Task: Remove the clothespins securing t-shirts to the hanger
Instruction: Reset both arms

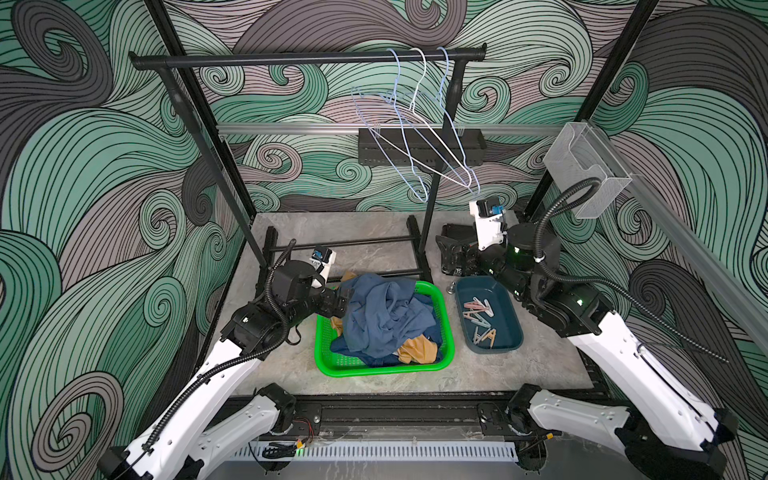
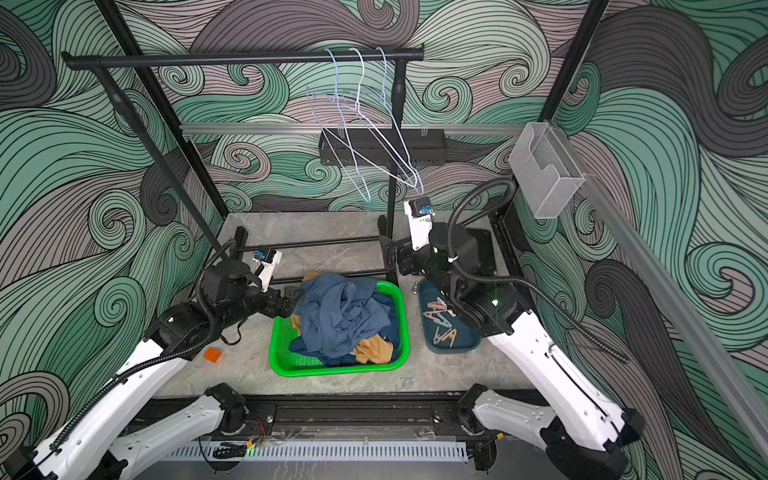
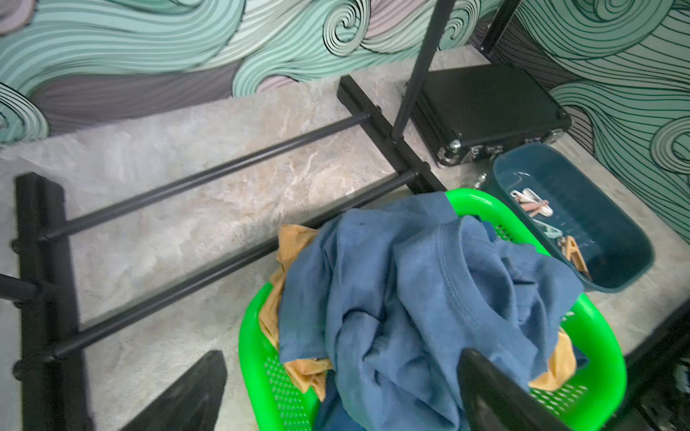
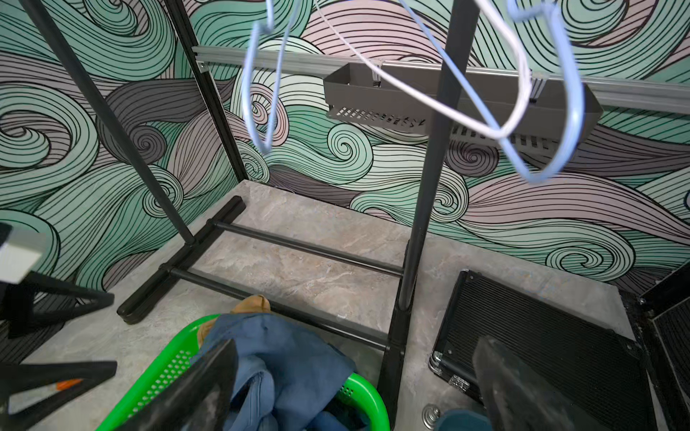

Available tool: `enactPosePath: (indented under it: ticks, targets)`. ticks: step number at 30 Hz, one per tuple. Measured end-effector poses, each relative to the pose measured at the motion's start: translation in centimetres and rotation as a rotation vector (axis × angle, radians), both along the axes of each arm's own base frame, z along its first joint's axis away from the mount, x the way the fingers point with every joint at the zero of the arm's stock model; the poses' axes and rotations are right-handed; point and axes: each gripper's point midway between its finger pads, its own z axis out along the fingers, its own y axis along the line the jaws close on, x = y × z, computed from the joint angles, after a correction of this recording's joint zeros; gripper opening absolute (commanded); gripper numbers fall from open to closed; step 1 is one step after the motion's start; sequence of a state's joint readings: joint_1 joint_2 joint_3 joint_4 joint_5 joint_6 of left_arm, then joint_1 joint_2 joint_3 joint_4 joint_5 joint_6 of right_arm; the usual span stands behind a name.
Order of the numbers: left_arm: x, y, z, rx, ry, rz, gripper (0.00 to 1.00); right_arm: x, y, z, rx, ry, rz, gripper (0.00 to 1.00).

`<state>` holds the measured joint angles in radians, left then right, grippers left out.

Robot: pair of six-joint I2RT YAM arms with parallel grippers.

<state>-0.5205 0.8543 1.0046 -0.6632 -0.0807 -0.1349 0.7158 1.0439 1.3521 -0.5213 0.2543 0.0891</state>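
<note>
The t-shirts lie heaped in a green basket [image 1: 382, 370]: a blue one [image 1: 386, 320] [image 3: 410, 298] on top, a mustard one [image 1: 417, 349] [image 3: 295, 242] poking out beneath. The clothespins [image 1: 478, 318] [image 3: 534, 205] lie loose in a dark teal tray [image 1: 511, 332]. Three wire hangers [image 1: 415, 137] [image 4: 522, 123] hang bare on the rack's rail. My left gripper [image 1: 340, 301] [image 3: 341, 358] stands open at the basket's left edge, over the blue shirt, holding nothing. My right gripper [image 2: 392, 257] [image 4: 358, 343] is open and empty behind the tray, beside the rack's right post.
The black rack's foot bars [image 3: 209, 179] lie on the table behind the basket. A black case [image 3: 485, 108] sits at the back right. A small orange block [image 2: 212, 354] rests under my left arm. A black shelf [image 1: 419, 147] and a clear box [image 1: 582, 166] hang on the walls.
</note>
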Motion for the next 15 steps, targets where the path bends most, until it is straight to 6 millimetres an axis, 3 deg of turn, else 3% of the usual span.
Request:
enactPosePath:
  ticks: [8,11,15]
  targets:
    - [2.1,3.4,-0.9,0.068,-0.154,0.136,0.98,-0.9,-4.9,-5.8,-0.026,0.021,-0.116,0.99]
    - [3.3,5.3,-1.8,0.123,-0.232,0.216,0.99,-0.4,-7.5,-9.9,-0.050,0.040,-0.208,0.99]
    - [4.7,7.4,-4.4,0.235,-0.280,0.272,0.99,1.0,-11.2,-15.7,-0.115,0.065,-0.343,0.99]
